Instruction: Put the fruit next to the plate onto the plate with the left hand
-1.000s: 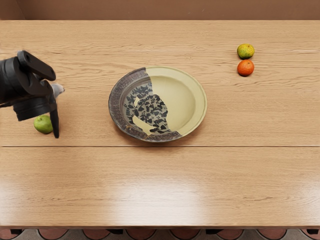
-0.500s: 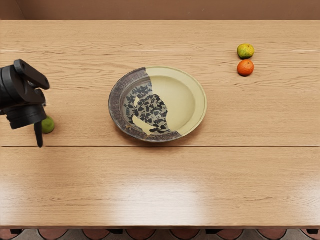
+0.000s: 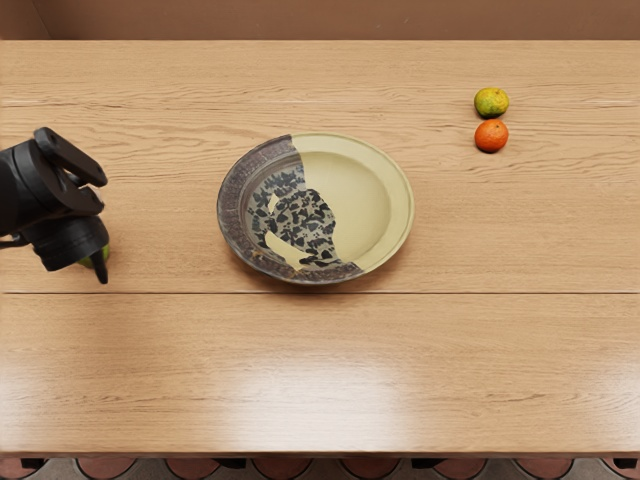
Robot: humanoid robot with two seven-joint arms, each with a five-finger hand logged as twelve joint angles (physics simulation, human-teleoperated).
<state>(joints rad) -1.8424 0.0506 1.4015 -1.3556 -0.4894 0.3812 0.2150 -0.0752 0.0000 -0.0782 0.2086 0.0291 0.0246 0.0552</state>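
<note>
Green fruit (image 3: 103, 254) sits on the table (image 3: 320, 380) right under our left hand (image 3: 60, 210), only a sliver showing (grip unreadable), plate (image 3: 235, 200) well off toward picture-right.

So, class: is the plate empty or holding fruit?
Empty: the plate shows only its pattern; the green fruit sits under the left hand.

Glossy grained wood table (image 3: 300, 370); glazed ceramic plate (image 3: 385, 200); matt black hand (image 3: 60, 215).
</note>
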